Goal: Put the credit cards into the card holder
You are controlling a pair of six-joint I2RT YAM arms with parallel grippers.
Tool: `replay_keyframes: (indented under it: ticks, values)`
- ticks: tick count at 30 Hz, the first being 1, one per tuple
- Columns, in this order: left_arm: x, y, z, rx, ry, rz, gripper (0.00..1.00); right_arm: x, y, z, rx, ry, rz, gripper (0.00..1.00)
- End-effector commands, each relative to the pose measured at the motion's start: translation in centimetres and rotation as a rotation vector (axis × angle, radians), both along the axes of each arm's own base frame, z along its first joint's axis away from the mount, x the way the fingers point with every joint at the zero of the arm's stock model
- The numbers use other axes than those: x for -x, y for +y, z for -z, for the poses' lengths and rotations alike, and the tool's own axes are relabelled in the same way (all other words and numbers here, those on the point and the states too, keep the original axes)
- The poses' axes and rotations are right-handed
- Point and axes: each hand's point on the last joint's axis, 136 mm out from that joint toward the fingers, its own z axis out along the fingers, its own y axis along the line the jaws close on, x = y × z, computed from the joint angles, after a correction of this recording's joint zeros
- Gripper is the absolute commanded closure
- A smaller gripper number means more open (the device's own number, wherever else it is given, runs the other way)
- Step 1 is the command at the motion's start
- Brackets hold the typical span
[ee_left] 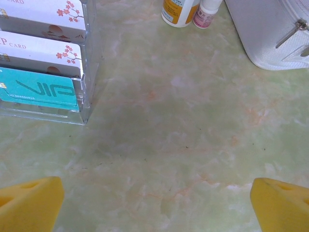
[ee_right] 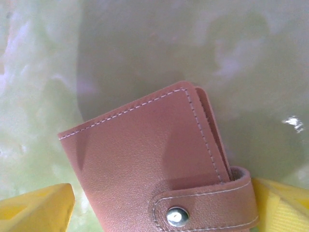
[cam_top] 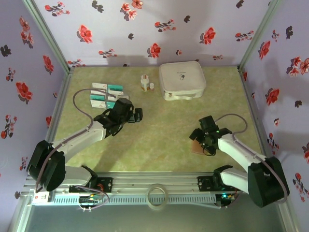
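Credit cards [ee_left: 42,53]: white and teal, standing in tiers in a clear rack [ee_left: 86,104], ahead and to the left of my left fingers [ee_left: 29,203]. Left fingers: spread wide, holding nothing, bare tabletop [ee_left: 169,145] between them.
Card holder [ee_right: 154,159]: reddish-brown, stitched edge, strap snapped shut, flat on the tabletop between my right fingers [ee_right: 34,208]. Right fingers: spread wide, one pad on each side of the holder, a strip of tabletop showing at the left pad, strap end just beside the other.
Small bottles [ee_left: 181,12], white zip case [ee_left: 270,34]: far ahead of my left fingers, to the right.
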Motion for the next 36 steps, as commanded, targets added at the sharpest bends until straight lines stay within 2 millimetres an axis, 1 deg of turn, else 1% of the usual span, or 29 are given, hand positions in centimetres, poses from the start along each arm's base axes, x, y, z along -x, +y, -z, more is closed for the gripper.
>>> replay_keyframes:
  ticks: [1,5,9,13,15,18,22,27,30,33,36]
  values:
    - [0.0,-0.5,-0.6,0.021,0.001,-0.007,0.00,-3.5,4.7,-2.4,-0.124,-0.109,-0.052,0.08]
    - [0.1,-0.6,-0.6,0.021,0.005,-0.005,0.00,-4.6,8.0,-3.5,-0.128,-0.128,-0.127,0.08]
    - [0.1,-0.7,-0.4,0.020,0.012,-0.005,0.00,-5.7,12.3,-4.8,-0.167,-0.158,-0.207,0.08]
    - [0.1,-0.8,-0.1,0.020,0.021,-0.004,0.00,-6.8,16.0,-5.2,-0.216,-0.162,-0.272,0.08]
    - [0.1,-0.9,-0.2,0.020,0.023,-0.001,0.00,-7.0,16.6,-5.3,-0.208,-0.159,-0.291,0.08]
    - [0.2,-1.0,-0.4,0.022,0.026,0.006,0.00,-6.9,15.8,-5.6,-0.171,-0.172,-0.300,0.08]
    - [0.3,-1.0,-0.6,0.029,0.021,0.012,0.00,-5.6,13.4,-5.8,-0.101,-0.175,-0.301,0.08]
    - [0.2,-1.3,-0.7,0.041,0.020,0.022,0.00,-3.6,9.6,-4.8,-0.036,-0.147,-0.248,0.08]
    - [0.3,-1.7,-0.6,0.052,0.026,0.031,0.00,-2.9,8.0,-4.2,-0.033,-0.140,-0.206,0.08]
    - [0.3,-1.9,-0.3,0.056,0.036,0.036,0.00,-2.6,7.0,-3.9,-0.032,-0.136,-0.180,0.08]
    - [0.4,-2.1,-0.1,0.058,0.043,0.043,0.00,-2.5,6.9,-3.6,-0.030,-0.127,-0.176,0.08]
